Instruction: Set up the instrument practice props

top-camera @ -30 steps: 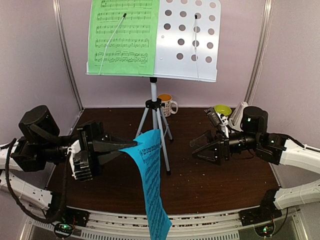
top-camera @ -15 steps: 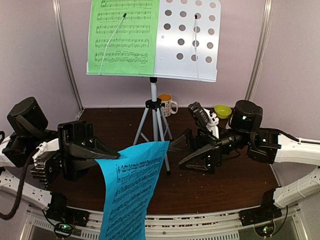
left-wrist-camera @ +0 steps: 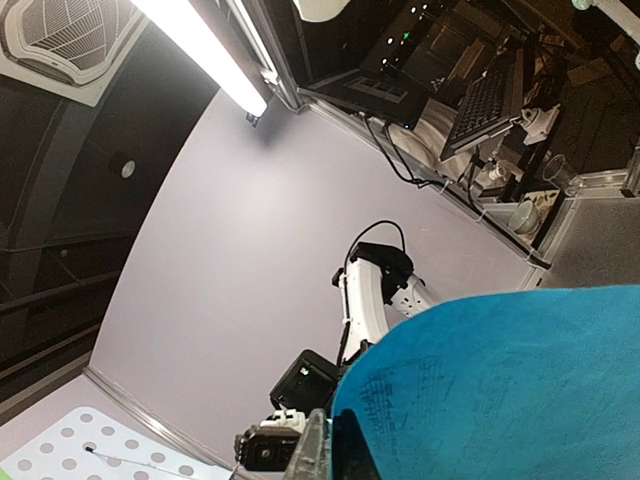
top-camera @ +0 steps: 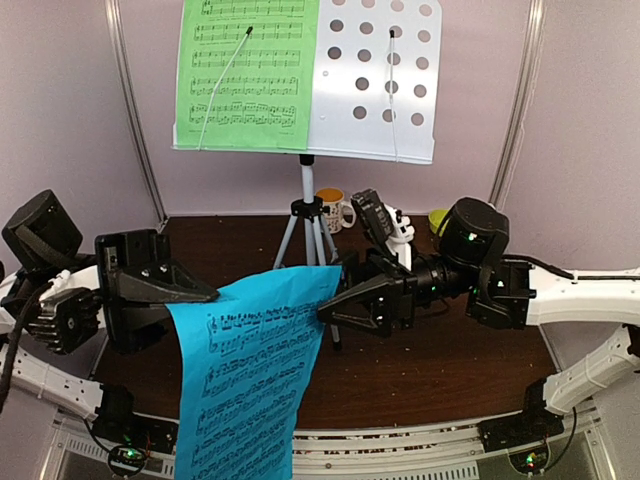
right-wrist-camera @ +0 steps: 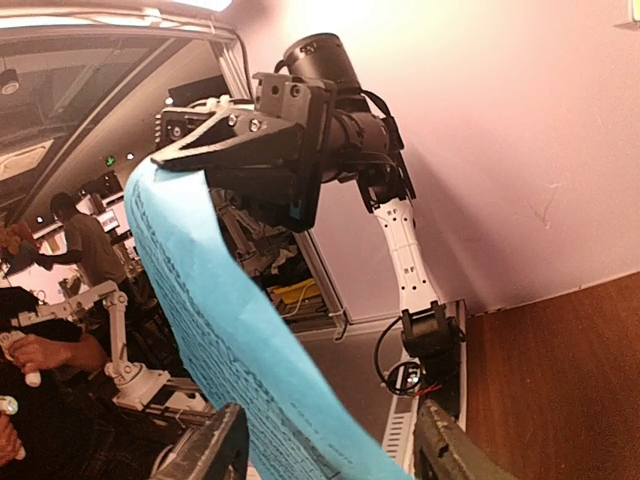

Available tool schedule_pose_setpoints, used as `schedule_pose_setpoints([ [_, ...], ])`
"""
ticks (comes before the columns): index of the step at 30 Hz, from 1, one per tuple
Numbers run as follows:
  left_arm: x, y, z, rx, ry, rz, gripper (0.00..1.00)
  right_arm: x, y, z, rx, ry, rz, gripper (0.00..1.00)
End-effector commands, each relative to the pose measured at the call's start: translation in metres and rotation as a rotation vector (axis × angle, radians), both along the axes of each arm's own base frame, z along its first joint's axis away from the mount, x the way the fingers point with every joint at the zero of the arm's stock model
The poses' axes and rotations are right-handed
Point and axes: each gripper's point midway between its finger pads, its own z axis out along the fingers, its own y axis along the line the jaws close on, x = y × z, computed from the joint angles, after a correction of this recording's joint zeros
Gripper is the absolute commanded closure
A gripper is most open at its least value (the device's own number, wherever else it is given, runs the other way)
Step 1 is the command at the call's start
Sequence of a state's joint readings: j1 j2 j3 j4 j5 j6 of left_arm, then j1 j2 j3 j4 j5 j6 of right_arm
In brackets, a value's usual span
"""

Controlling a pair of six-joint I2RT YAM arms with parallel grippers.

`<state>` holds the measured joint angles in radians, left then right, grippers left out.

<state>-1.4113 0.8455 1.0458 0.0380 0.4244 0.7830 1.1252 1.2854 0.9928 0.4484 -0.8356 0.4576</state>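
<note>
The blue sheet (top-camera: 250, 370) hangs in mid-air at lower centre of the overhead view, in front of the tripod. It is well below the music stand (top-camera: 375, 80) at the top of the frame. The stand's right half is bare, and the green sheet (top-camera: 245, 75) fills its left half. The left pincer (top-camera: 205, 296) is clamped tight on the blue sheet's upper left corner. The right pincer (top-camera: 335, 305) has its 2 fingers apart, straddling the sheet's upper right edge. In its own wrist view the paper runs between them, apparently not pinched yet.

The step looks like getting a 2-handed hold before the lift.
- The right fingers should close well inside the margin, since a bite on the very edge could slip.
- The left arm should stay motionless until that grip is firm.
- The paper is limp, so both arms should then rise together at the same spacing. Drawing closer would let it buckle, and pulling apart could tear it.
- The lift should clear the tripod legs and the stand's lower lip.
- The sheet should then go under the wire holder (top-camera: 392, 90) on the bare half, beside the green one and not over it.

The mug (top-camera: 335, 208) behind the tripod is near the right arm. I cannot pick out the metronome.
</note>
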Motion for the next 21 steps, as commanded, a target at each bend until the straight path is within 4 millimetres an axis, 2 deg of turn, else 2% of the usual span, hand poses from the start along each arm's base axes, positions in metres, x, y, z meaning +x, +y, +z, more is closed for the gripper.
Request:
schedule_pose_setpoints([
  [1, 0.005, 0.010, 0.016, -0.086, 0.021, 0.039, 1.00, -0.007, -0.005, 0.035, 0.102, 0.011, 0.012, 0.53],
  [3, 0.007, 0.011, 0.015, -0.095, 0.034, 0.047, 1.00, -0.003, -0.005, 0.029, 0.073, 0.003, -0.022, 0.65],
  [6, 0.011, 0.011, 0.012, -0.093, 0.045, 0.067, 1.00, -0.001, -0.008, 0.020, 0.038, 0.001, -0.045, 0.77],
  [10, 0.016, 0.009, 0.005, -0.077, 0.043, 0.103, 1.00, 0.001, -0.013, 0.018, 0.025, 0.008, -0.072, 1.00],
  [14, 0.024, 0.006, -0.001, -0.058, 0.038, 0.146, 1.00, 0.009, -0.018, 0.015, -0.010, 0.006, -0.120, 1.00],
  [16, 0.029, 0.006, -0.003, -0.054, 0.044, 0.175, 0.97, 0.020, -0.022, 0.008, -0.050, 0.020, -0.176, 1.00],
  [18, 0.034, 0.006, -0.006, -0.048, 0.054, 0.205, 0.88, 0.033, -0.028, 0.001, -0.083, 0.037, -0.247, 1.00],
  [21, 0.048, 0.005, -0.015, -0.041, 0.085, 0.283, 0.66, 0.045, -0.039, -0.005, -0.107, 0.050, -0.310, 1.00],
])
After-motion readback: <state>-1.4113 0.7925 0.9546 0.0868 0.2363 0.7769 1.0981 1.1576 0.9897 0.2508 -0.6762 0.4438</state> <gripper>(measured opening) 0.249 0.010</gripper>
